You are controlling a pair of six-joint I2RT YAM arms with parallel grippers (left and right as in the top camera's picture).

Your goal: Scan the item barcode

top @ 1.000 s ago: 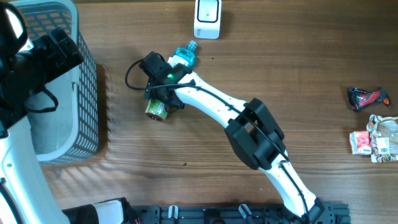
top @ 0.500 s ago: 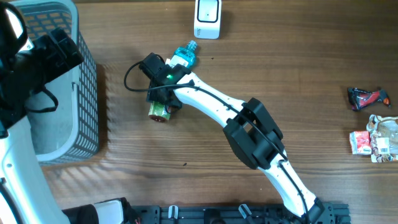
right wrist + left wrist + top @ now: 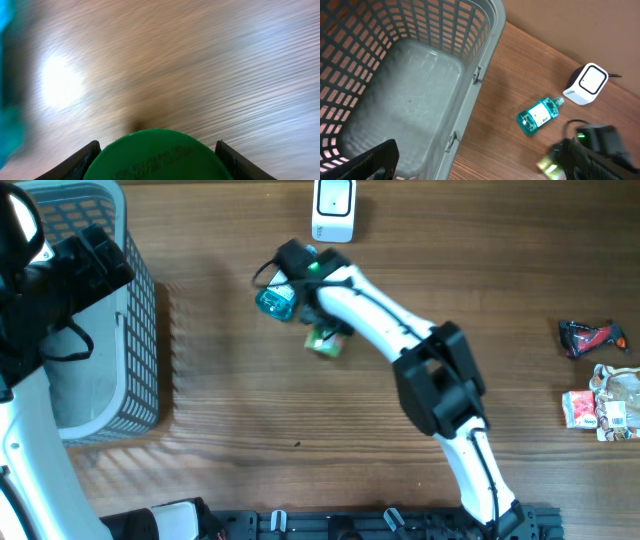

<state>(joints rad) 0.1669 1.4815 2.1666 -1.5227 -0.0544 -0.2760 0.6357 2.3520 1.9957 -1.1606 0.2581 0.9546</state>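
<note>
Right now I judge the step to be the carry to the reader. From overhead, my right tool (image 3: pixel 318 328) is closed around the small can (image 3: pixel 327 344). The can sits below the white scanner (image 3: pixel 333 208), near it but apart. A teal bottle (image 3: pixel 275 302) lies just beside that tool on the counter (image 3: pixel 250 460), close enough that I could nudge it. My left tool (image 3: pixel 90 265) hangs over the grey basket (image 3: pixel 140 380), out of the job. Snack packets (image 3: pixel 600 405) lie well apart at the right edge, their print too small to read.

Through the left wrist view, both fingers show at the bottom edge with nothing against them, and I take that tool to be spread wide. The teal bottle carries a white label (image 3: pixel 540 114), but I cannot make out a word on it. The scanner's face shows a plain rounded window and no brand that I can see.

Through the right wrist view, the can's green lid (image 3: pixel 157 152) fills the gap between both fingers (image 3: pixel 82 161), so the can is gripped by its sides. Faint lettering runs across the lid, too blurred to read, and no barcode shows. Next, I think, I must bring the can up to the scanner window and turn it until the code faces it, wherever on the can it is.
</note>
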